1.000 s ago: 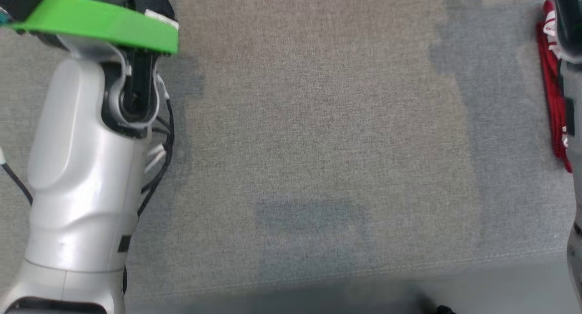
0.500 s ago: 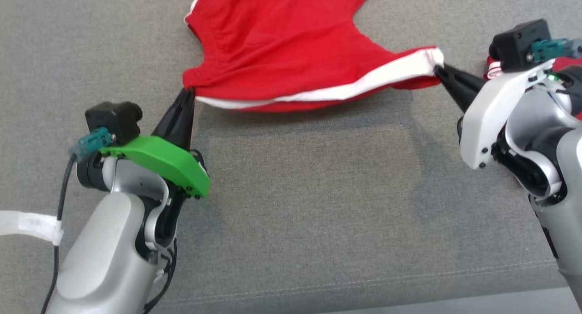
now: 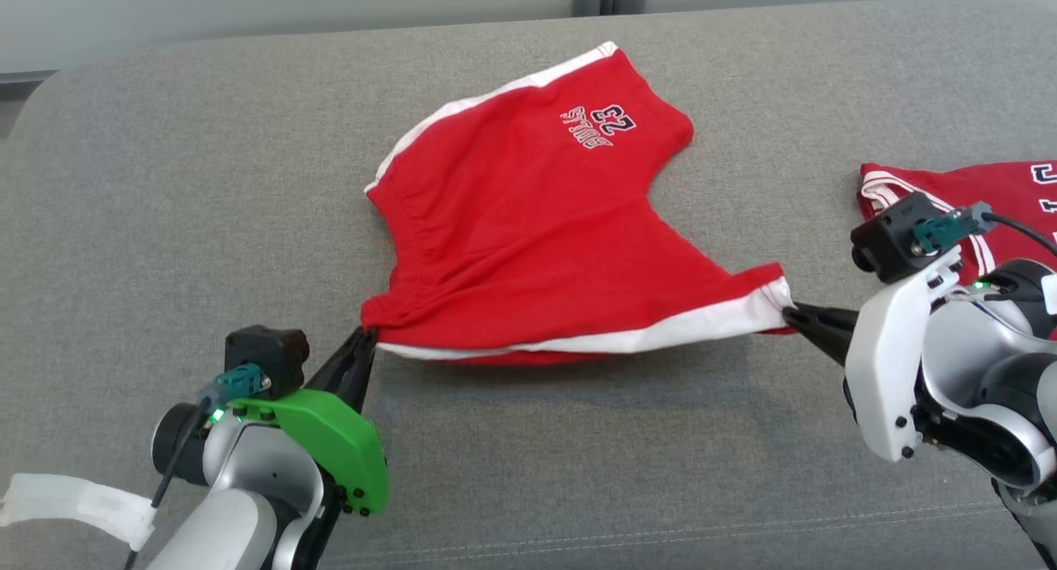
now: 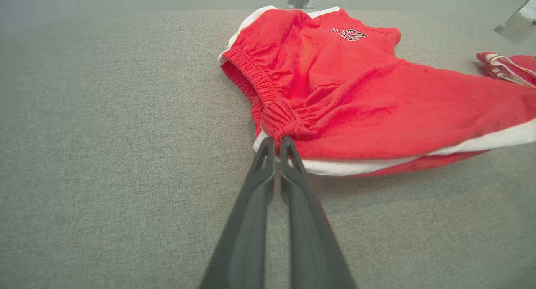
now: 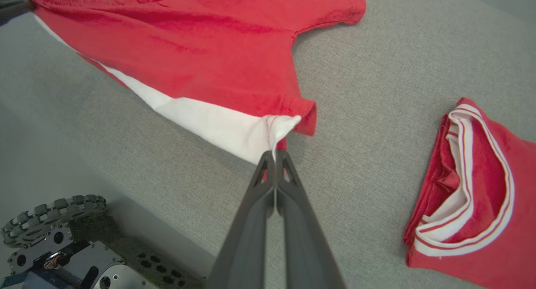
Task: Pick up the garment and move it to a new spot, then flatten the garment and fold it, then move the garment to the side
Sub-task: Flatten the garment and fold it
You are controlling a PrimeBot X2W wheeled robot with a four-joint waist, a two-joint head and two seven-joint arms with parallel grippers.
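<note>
The garment (image 3: 528, 223) is a pair of red shorts with white side stripes and a "23" print, spread on a grey couch seat. My left gripper (image 3: 367, 339) is shut on the gathered waistband corner (image 4: 278, 125) at the near left. My right gripper (image 3: 789, 312) is shut on the white-striped leg hem (image 5: 280, 127) at the near right. The near edge of the garment (image 4: 377, 125) hangs stretched between the two grippers, slightly off the cushion, while the far part lies on the seat (image 5: 201, 37).
A folded red jersey with white trim (image 3: 1007, 198) lies on the cushion at the right, behind my right wrist (image 5: 469, 188). The couch's front edge (image 3: 661, 520) runs close below the grippers. My wheeled base (image 5: 54, 247) shows under the seat edge.
The head camera has tilted up, from bare cushion and forearm to the whole garment. Both grippers keep hold of the garment's near corners, which now lies nearer the couch's front edge.
</note>
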